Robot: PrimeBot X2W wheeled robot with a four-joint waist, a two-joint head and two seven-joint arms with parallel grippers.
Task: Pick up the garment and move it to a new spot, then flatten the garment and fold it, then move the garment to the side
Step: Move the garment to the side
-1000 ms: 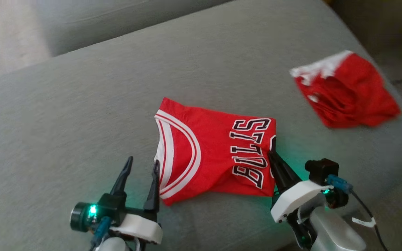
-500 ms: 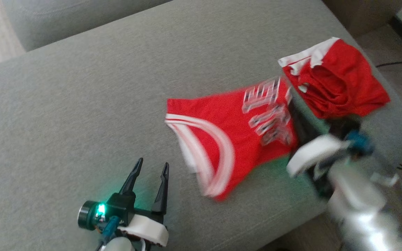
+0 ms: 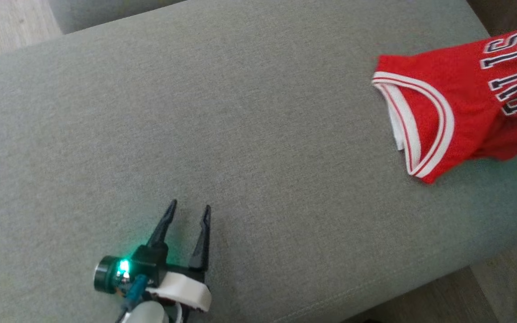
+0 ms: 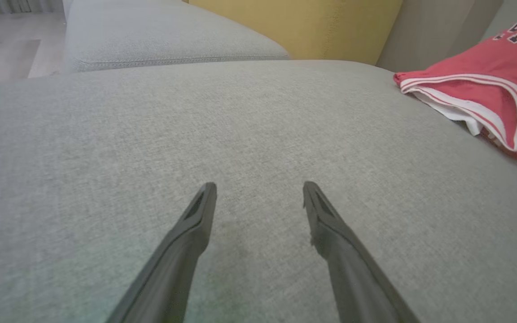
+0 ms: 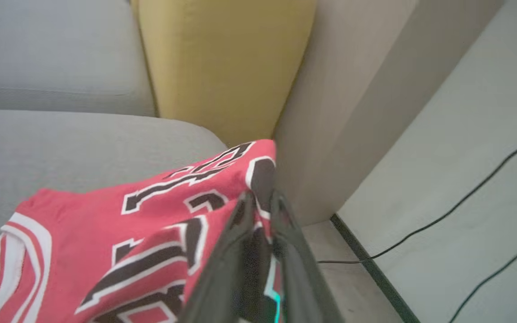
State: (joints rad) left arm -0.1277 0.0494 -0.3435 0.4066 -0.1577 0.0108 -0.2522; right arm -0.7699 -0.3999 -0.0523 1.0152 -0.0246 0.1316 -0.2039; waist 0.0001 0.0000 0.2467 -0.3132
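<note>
The garment (image 3: 460,103) is a red jersey of thin, soft knit, folded into a rough wedge, with a curved opening bound in white-and-red striped trim and black block letters outlined in white. It sits at the right end of the grey sofa cushion (image 3: 240,112), its trimmed end lying on the fabric (image 4: 478,85) and its lettered end running off the right edge of the head view. In the right wrist view the right gripper (image 5: 260,199) has its two dark fingers pressed together on the lettered edge of the jersey (image 5: 106,233), cloth pinched between them. The left gripper (image 3: 190,207) is well apart from the jersey, low over the cushion, its tapered fingers spread with nothing between them (image 4: 259,186). The cushion is a broad slab of fine, flat weave with rounded corners and a stitched seam along its front edge; most of it lies bare between the left gripper and the jersey. Behind the jersey stand a yellow cushion (image 5: 222,67) and a beige panel (image 5: 352,112); past the cushion's right end, thin black cables (image 5: 465,202) cross a pale floor (image 5: 465,134).
</note>
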